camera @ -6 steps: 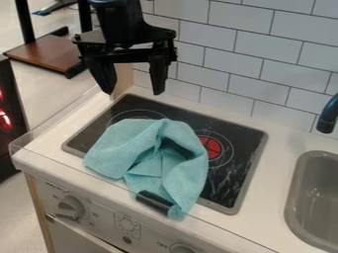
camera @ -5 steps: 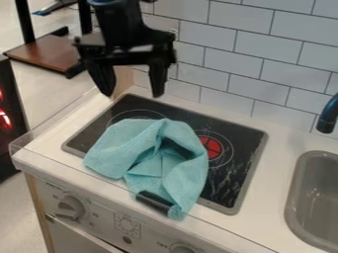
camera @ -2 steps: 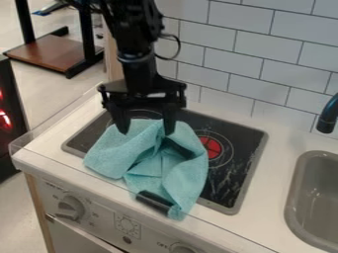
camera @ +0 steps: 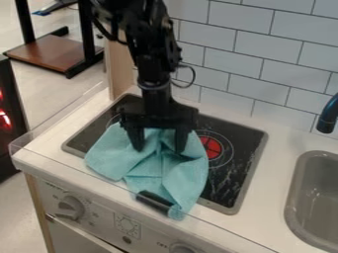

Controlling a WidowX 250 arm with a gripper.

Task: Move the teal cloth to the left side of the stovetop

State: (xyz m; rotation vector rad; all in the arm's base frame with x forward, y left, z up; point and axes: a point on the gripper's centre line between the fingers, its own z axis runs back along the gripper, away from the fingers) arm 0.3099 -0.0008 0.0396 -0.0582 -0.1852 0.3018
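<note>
A crumpled teal cloth (camera: 112, 153) is lying beneath the gripper (camera: 158, 149), stretching from there toward the tabletop's (camera: 38, 154) front edge; the gripper is hanging spread over its folds.

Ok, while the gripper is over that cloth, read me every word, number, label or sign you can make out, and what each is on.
No word or number is clear enough to quote.
Beside the left knob: small marks, too small to read.
Beside the right knob: small lettering, too small to quote surely.
Between them, on the front panel: a round symbol, no words that I can read.
Cloth: no lettering seen.
</note>
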